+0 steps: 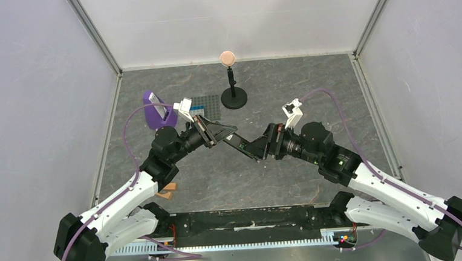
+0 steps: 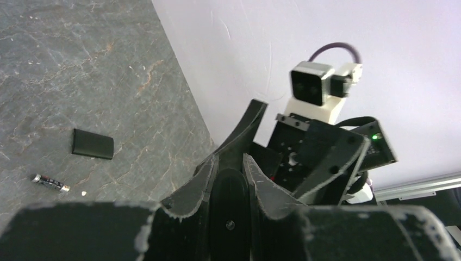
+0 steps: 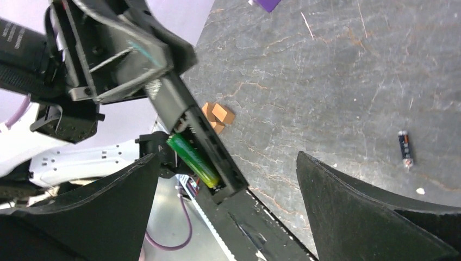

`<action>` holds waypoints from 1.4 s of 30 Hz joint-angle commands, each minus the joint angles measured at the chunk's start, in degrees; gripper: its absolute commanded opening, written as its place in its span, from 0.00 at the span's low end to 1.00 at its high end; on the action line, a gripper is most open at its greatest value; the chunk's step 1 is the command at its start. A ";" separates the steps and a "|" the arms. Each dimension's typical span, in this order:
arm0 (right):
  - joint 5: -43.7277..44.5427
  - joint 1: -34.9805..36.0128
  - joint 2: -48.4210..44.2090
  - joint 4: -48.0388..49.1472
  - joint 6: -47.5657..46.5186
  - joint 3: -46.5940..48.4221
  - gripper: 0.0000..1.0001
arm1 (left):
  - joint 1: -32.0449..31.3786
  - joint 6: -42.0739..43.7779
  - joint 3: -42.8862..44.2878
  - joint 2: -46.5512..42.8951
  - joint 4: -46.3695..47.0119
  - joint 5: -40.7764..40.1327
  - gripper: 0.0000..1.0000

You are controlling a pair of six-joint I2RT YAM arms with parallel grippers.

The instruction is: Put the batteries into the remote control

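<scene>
We see the left gripper point(image 2: 230, 166) clenched on the remote control point(image 3: 176, 103), a finger pressed to each side of the slim black bar, holding it above the table point(image 1: 250, 184) near the middle of the overhead view. In the right wrist view the bar runs from 11 o'clock down to 5 o'clock, with its battery recess turned towards that camera. The green battery point(image 3: 193, 160) lies in the recess, along the bar's length, near its free end. We cannot tell whether it is fully seated.

The right gripper point(image 3: 227, 157) is released, its fingers point(image 3: 108, 217) spread wide to either side of the remote's free end and gripping nothing. From above, the left arm reaches in from 8 o'clock and the right arm from 4 o'clock, the grippers nose to nose.

The dark battery point(image 3: 405, 149) lies flat on the table, apart from both grippers, at 3 o'clock from the remote in the right wrist view. In the left wrist view a small black piece point(image 2: 92, 144) lies near it at about 1 o'clock, not touching it.

The orange-tan blocks point(image 3: 218, 115) sit on the table beside the left arm, at 7 o'clock from the left gripper in the overhead view. A black stand point(image 1: 234, 99) with a round peach top is at 12 o'clock from the grippers, a grey studded baseplate point(image 1: 210, 104) is just at its 9 o'clock side, and a purple holder point(image 1: 151, 108) lies further out the same way
</scene>
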 commanded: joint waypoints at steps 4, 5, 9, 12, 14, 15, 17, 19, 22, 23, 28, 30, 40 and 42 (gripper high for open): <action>2.62 0.04 -2.81 15.83 15.00 -5.77 0.98 | 0.13 -0.68 0.37 -1.06 5.76 -1.05 0.02; 2.48 0.07 -2.75 17.92 16.42 -6.44 0.98 | 0.13 -0.80 0.28 -1.03 5.97 -1.03 0.02; 1.30 0.09 -1.31 21.12 20.61 -7.93 0.98 | 0.13 -1.17 -0.04 -0.96 6.37 -1.16 0.02; 0.58 0.05 0.17 22.04 22.93 -8.53 0.98 | 0.12 -1.16 0.15 -0.57 6.74 -0.78 0.02; 0.24 0.06 0.70 24.07 24.34 -9.50 0.96 | 0.13 -1.08 0.28 -0.35 6.98 -0.16 0.02; 0.14 0.03 0.99 25.00 25.18 -9.99 0.95 | 0.13 -1.01 0.30 -0.19 7.53 0.42 0.02; 0.02 0.07 1.40 26.26 25.96 -10.55 0.92 | 0.12 -0.71 0.31 -0.10 8.76 1.67 0.02; -0.31 0.04 1.94 26.71 26.09 -10.56 0.91 | 0.10 -0.40 0.28 -0.39 8.43 1.96 0.02; -0.94 0.06 2.55 27.12 26.04 -10.39 0.89 | 0.12 0.12 0.35 -0.74 7.85 1.85 0.02; -1.09 0.04 2.75 26.99 25.92 -10.26 0.88 | 0.13 0.22 0.34 -0.65 7.69 1.84 0.02; -1.70 0.13 3.62 26.67 25.66 -9.83 0.87 | 0.13 0.20 0.34 -0.30 7.76 1.84 0.02; -2.04 0.13 4.12 26.14 25.39 -9.43 0.84 | 0.10 0.08 0.33 -0.28 7.75 1.58 0.02; -3.36 0.26 5.16 24.87 25.17 -9.17 0.67 | 0.13 -0.38 1.42 0.54 5.56 0.52 0.02; -3.41 0.20 5.00 25.68 25.82 -10.15 0.63 | 0.13 -0.64 1.31 0.34 5.65 0.46 0.02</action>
